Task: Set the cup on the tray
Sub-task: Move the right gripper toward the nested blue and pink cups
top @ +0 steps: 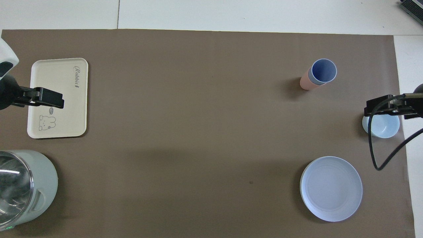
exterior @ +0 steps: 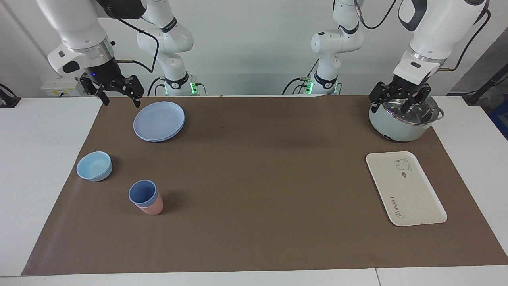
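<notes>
Toward the right arm's end of the desk, small periwinkle-blue tapered plastic cup [exterior: 142,192] sits nested in pink plastic cup [exterior: 152,206], well apart from cream rectangular plastic tray [exterior: 405,188]; right end effector [exterior: 119,92] and left end effector [exterior: 399,97] spread open, empty — lifting may drag pink cup along.

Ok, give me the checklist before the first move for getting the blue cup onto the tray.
1. The blue cup stands upright: ok.
2. It lifts free alone: not ok, nested in the pink cup.
3. The tray is bare: ok.
4. The right pincer is open and holds nothing: ok.
5. The left pincer is clear of the tray: not ok, it hangs above it.
</notes>
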